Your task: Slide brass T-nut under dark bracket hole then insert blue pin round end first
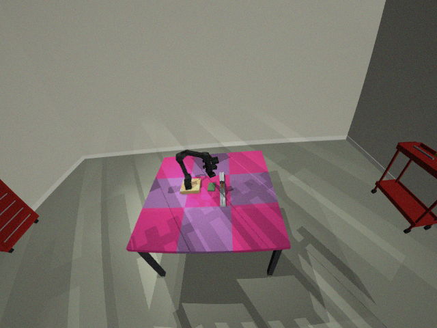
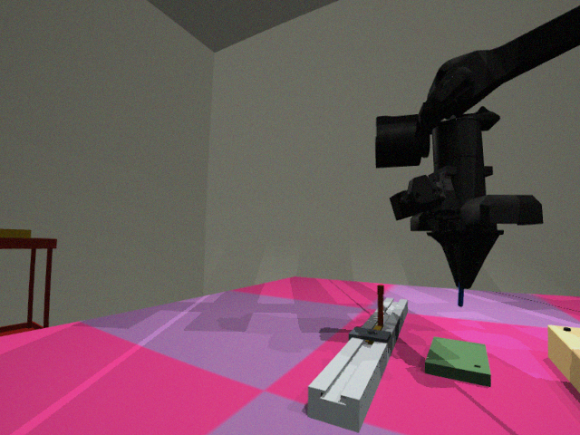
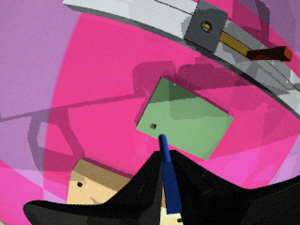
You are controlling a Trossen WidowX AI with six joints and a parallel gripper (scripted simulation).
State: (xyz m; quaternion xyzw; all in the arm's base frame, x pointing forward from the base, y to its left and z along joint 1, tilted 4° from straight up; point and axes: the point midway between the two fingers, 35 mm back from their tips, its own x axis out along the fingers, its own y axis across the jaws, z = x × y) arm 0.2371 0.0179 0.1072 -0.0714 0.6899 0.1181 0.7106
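Blue, slim pin (image 2: 460,297) (image 3: 171,180), seemingly cylindrical, hangs gripped.

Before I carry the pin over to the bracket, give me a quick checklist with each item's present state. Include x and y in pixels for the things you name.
1. Hand (image 2: 461,285) (image 3: 164,157) shut on the blue pin (image 2: 460,297) (image 3: 171,187): ok.
2. Pin lifted out of the green tray (image 1: 211,186) (image 2: 458,356) (image 3: 187,119): ok.
3. Brass nut (image 3: 234,43) in the rail (image 1: 222,200) (image 2: 362,362) (image 3: 159,18) slot, orange handle (image 2: 380,304) (image 3: 271,53) sticking up: ok.
4. Brass showing through the hole in the dark bracket (image 2: 370,333) (image 3: 199,37): ok.
5. Nut's threaded hole centred under it: cannot tell.
6. Pin over the bracket hole: not ok.
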